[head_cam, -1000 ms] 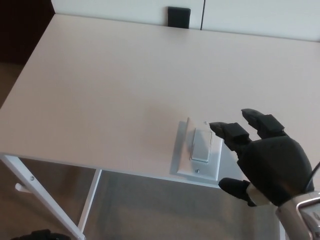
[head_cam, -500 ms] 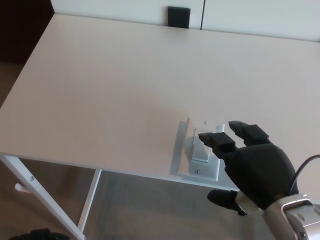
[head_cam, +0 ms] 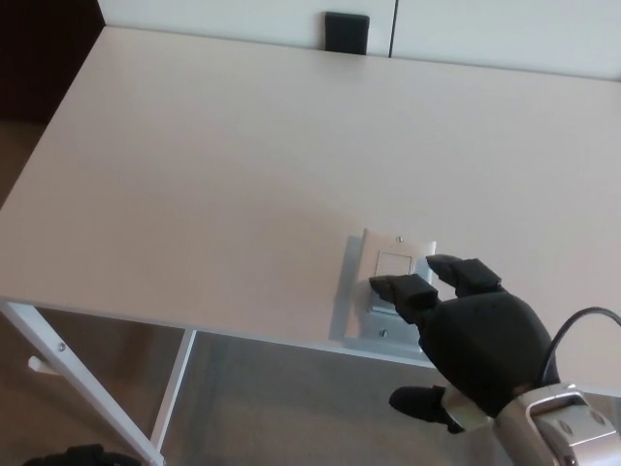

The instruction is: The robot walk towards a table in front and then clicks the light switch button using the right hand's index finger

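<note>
One black right hand (head_cam: 475, 335) is reaching in from the lower right corner, its back facing the camera. Its two thick fingers (head_cam: 408, 291) are stretching forward and slightly apart, holding nothing, while the thumb is sticking out below the palm, over the floor past the surface's edge. The light switch (head_cam: 396, 267) is lying flat on the white surface (head_cam: 223, 175), near the front edge and toward the right side. The leftward finger is lying over the lower part of the switch's rocker, its tip covering that part; whether it is actually pressing down cannot be told. The other finger is sitting over the plate's right edge, just beside the rocker. The upper half of the rocker and the top screw are showing clear of the fingers. A small black square object (head_cam: 346, 33) is sitting at the far edge of the surface, well apart from the hand.
</note>
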You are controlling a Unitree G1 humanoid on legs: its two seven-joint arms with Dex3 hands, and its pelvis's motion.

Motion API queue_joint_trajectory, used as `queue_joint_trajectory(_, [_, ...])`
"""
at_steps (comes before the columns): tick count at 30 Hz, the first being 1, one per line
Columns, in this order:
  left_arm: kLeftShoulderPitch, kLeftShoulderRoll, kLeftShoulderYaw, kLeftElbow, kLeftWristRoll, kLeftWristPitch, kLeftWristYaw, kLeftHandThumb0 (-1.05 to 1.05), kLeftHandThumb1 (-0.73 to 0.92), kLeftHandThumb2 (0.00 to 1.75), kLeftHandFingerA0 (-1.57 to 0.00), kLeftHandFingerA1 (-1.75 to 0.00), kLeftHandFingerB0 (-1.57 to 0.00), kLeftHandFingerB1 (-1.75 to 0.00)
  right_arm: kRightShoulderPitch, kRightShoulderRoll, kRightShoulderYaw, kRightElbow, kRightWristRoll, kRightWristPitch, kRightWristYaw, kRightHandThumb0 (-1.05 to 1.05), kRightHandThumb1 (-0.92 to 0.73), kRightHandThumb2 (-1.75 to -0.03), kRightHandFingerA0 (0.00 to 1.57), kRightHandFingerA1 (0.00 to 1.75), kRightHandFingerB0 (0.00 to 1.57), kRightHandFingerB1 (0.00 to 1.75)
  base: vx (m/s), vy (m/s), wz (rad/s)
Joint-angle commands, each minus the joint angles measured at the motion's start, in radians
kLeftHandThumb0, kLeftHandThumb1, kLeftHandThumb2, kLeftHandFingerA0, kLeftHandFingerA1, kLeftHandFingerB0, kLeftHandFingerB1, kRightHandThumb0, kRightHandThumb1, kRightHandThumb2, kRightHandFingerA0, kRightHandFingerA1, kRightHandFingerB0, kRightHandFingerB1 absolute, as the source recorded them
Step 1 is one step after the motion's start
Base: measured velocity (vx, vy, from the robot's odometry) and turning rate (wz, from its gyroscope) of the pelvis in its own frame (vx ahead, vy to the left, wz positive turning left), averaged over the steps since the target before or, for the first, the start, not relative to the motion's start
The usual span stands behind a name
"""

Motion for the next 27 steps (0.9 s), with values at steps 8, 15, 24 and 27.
queue_joint_trajectory(8, [-0.008, 0.035, 0.0, -0.02, 0.011, 0.002, -0.029, -0.38, 0.5, 0.56, -0.64, -0.41, -0.54, -0.37, 0.016, -0.022, 0.026, -0.022, -0.023, 0.025, 0.025, -0.82, -0.52, -0.89, 0.02, 0.24, 0.14, 0.36, 0.0, 0.0, 0.0])
queue_joint_trajectory(15, [-0.024, 0.038, 0.002, -0.016, 0.011, 0.001, -0.028, -0.37, 0.49, 0.55, -0.65, -0.42, -0.55, -0.37, 0.014, -0.023, 0.038, -0.05, -0.045, 0.032, 0.037, -0.8, -0.51, -0.88, 0.02, 0.23, 0.14, 0.37, 0.0, 0.0, 0.0])
queue_joint_trajectory(24, [-0.01, 0.055, 0.011, -0.023, 0.011, -0.009, -0.022, -0.39, 0.48, 0.55, -0.66, -0.42, -0.55, -0.37, 0.032, -0.023, 0.05, -0.079, -0.111, 0.047, 0.016, -0.81, -0.51, -0.87, 0.03, 0.26, 0.14, 0.38, 0.0, 0.0, 0.0])
queue_joint_trajectory(27, [-0.007, 0.069, 0.014, -0.024, 0.007, -0.004, -0.036, -0.4, 0.49, 0.56, -0.65, -0.42, -0.54, -0.37, 0.038, -0.028, 0.06, -0.101, -0.2, 0.066, -0.014, -0.79, -0.5, -0.86, 0.05, 0.32, 0.16, 0.41, 0.0, 0.0, 0.0])
